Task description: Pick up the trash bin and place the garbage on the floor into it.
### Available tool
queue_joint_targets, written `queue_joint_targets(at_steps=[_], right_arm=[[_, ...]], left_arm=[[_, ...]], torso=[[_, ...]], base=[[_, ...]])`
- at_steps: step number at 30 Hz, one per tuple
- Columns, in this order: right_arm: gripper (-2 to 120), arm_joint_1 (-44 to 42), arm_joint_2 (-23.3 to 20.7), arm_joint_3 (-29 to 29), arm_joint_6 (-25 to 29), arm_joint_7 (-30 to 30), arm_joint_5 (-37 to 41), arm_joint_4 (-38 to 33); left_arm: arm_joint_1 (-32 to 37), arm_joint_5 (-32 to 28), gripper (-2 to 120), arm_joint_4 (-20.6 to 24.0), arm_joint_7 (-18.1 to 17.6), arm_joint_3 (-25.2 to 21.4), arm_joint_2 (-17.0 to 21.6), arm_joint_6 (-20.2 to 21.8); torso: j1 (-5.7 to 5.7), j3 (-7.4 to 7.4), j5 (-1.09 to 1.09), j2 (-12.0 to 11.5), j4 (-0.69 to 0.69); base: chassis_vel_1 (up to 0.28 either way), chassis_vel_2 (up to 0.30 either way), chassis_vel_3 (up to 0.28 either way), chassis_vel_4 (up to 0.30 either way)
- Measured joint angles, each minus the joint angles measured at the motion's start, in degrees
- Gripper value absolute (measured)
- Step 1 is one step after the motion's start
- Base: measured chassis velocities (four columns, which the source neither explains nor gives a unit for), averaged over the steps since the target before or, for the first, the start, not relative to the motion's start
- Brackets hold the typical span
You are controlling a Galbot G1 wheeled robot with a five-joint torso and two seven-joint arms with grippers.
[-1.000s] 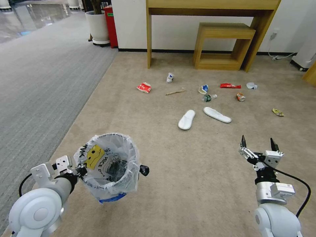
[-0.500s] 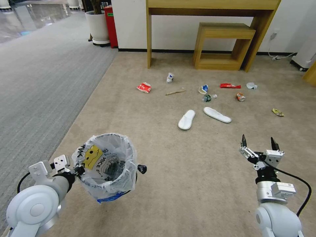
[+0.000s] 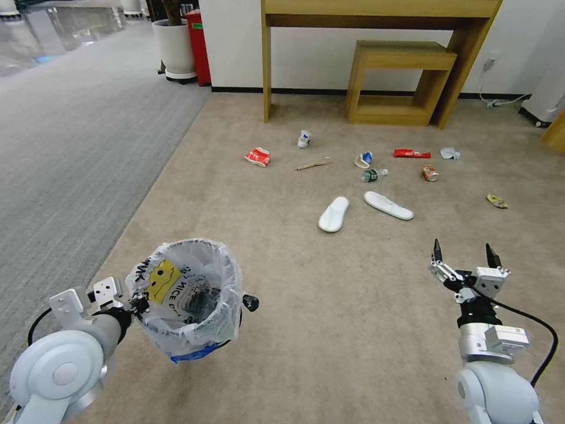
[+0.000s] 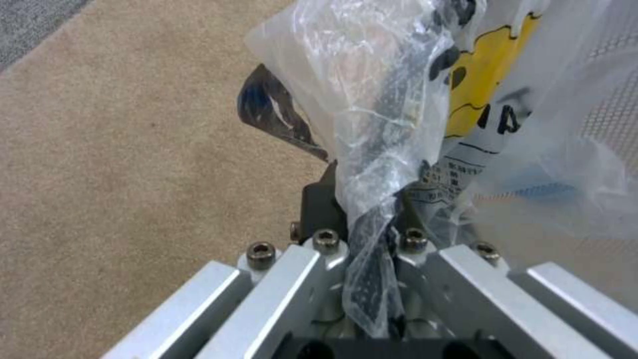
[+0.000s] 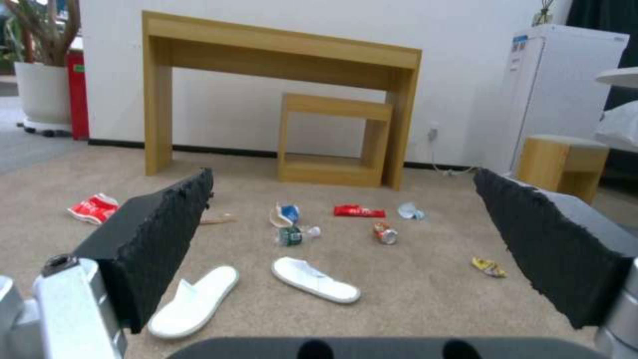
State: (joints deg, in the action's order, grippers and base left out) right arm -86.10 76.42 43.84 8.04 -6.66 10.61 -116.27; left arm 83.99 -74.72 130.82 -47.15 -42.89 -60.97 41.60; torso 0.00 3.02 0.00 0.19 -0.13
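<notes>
You are carrying the trash bin (image 3: 189,297) off the floor (image 3: 329,306) at your lower left, with the left gripper (image 3: 136,304) pinching its rim and a fold of the crinkly liner (image 4: 392,149) between its jaws. That is the weak point: the plastic is bunched between the fingers, so the bin may be sliding or tipping if the liner slips against the rim while you are moving. The right gripper (image 3: 464,254) is hovering wide open and empty over the carpet at your lower right, pointing toward the garbage. The nearest pieces are the two white slippers (image 3: 333,213), lying near each other well ahead of both grippers; the green bottle (image 3: 372,175), orange can (image 3: 429,173), red wrapper (image 3: 411,153), cups and carton (image 3: 258,156) are lying scattered beyond them. Nothing is blocking the open carpet between you and the litter, though the wooden counter (image 3: 376,35) and the smaller wooden stand (image 3: 400,82) are standing close behind it, limiting how far forward you can go.
</notes>
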Motion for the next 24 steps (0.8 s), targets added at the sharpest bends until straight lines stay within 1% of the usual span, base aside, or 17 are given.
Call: queue_joint_targets(at_steps=[14,17,24], right_arm=[[100,0.6,-0.3,-0.1,-0.4,0.7,0.7,0.4],[100,1.1,-0.4,-0.2,-0.8,0.7,1.0,0.6],[100,1.3,-0.4,-0.4,-1.2,1.0,1.0,0.7]], left_arm=[[0.1,1.7,0,-0.2,0.8,0.3,-1.1,-0.1],[0.1,2.0,0,-0.2,1.0,0.3,-1.3,-0.1],[0.2,2.1,0,-0.2,1.0,0.1,-1.3,-0.1]], torso=[[0.0,0.0,0.0,0.0,0.0],[0.0,0.0,0.0,0.0,0.0],[0.0,0.0,0.0,0.0,0.0]], base=[[0.0,0.0,0.0,0.0],[-0.057,0.07,0.035,-0.038],[-0.096,0.111,0.089,-0.115]])
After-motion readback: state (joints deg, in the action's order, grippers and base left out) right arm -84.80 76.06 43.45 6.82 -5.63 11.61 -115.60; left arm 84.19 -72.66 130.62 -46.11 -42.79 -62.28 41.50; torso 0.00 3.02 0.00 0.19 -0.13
